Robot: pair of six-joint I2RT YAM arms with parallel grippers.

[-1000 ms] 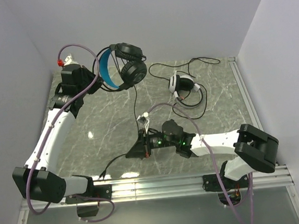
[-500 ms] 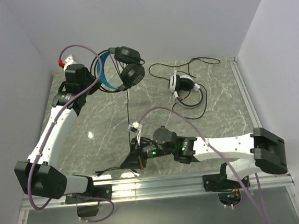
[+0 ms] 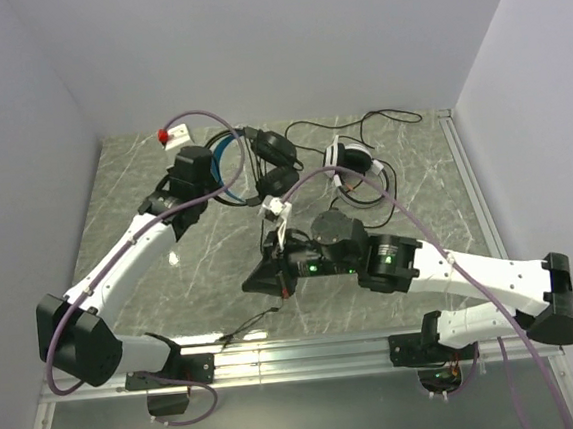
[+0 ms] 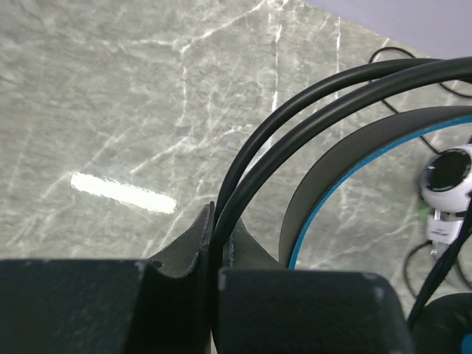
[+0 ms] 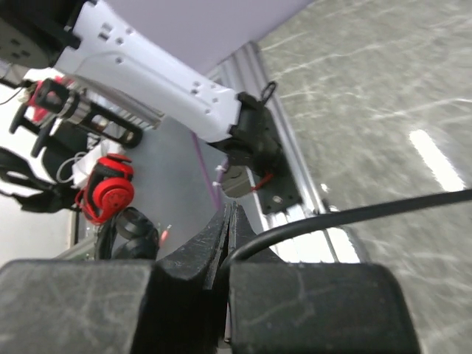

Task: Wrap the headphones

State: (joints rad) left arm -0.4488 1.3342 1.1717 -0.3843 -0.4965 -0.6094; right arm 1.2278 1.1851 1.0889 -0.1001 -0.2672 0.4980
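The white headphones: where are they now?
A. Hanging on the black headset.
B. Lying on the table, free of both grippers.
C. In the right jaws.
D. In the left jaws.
B: the white headphones lie on the table at the back; the left gripper holds the black headset, the right gripper a cable.

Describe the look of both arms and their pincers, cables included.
The left arm and right arm have white links with black joint housings. A mauve cable loops along each; the left one carries a red tag, the right a white connector. Green lights glow on the right arm. The left pincer and right pincer have matt black tapered fingers.
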